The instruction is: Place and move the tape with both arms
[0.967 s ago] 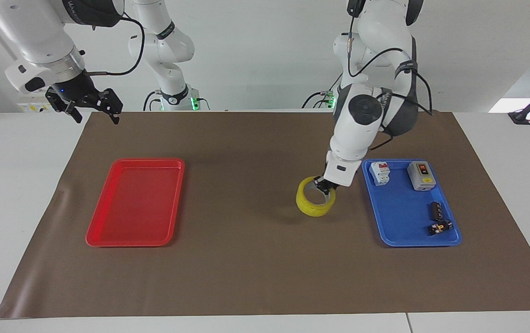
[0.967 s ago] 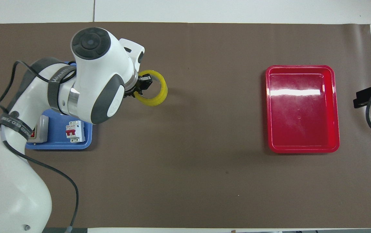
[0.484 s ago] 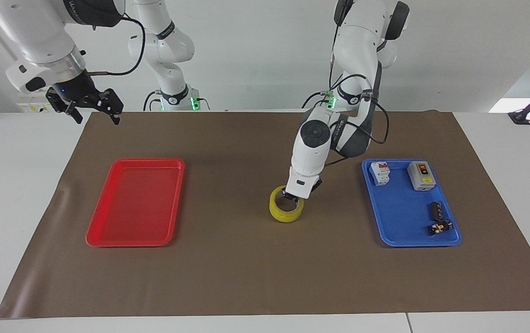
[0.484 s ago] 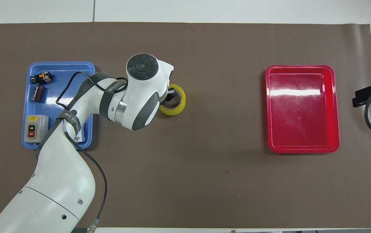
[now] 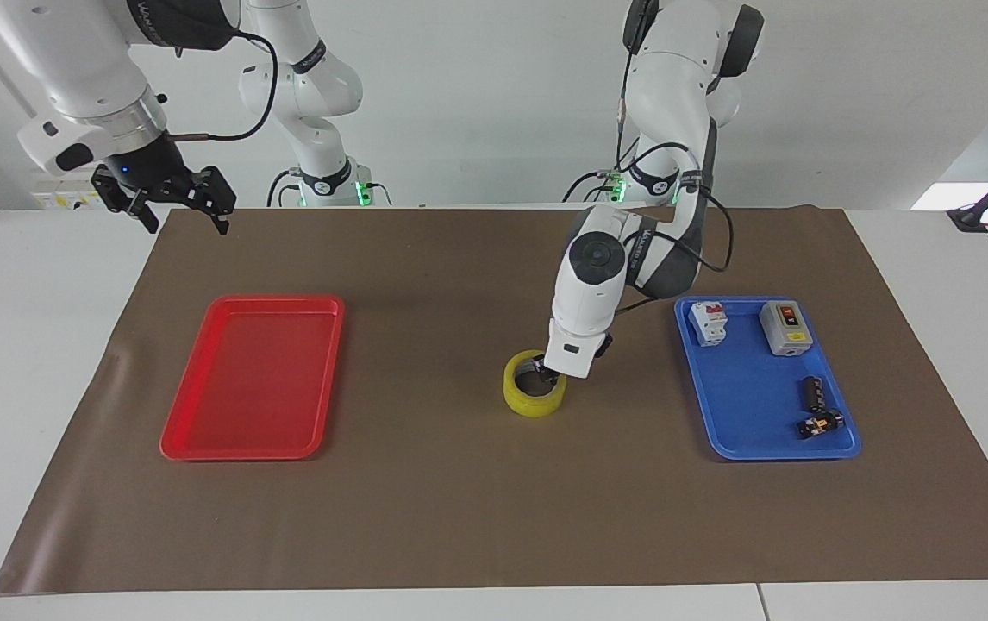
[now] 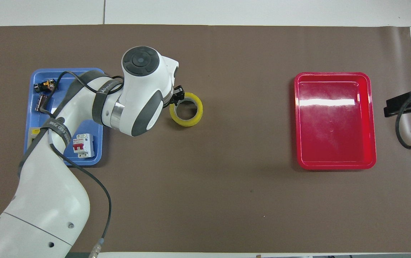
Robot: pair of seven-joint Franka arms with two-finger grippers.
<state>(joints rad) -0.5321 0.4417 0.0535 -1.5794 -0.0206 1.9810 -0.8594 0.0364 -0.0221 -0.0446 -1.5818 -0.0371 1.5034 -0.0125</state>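
The yellowish translucent roll of packing tape (image 5: pixel 534 395) lies flat on the brown mat at frame centre. The left gripper (image 5: pixel 549 373) sits at its rim; whether it grips I cannot tell. The right gripper (image 5: pixel 173 197), open, waits upper left. Judged: placing finishes; next, the right arm must reach in.

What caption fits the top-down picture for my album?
Left pincer at the tape rim, on the brown mat between blue tray and red tray.

Two high, opposed table (image 5: pixel 477 517) views
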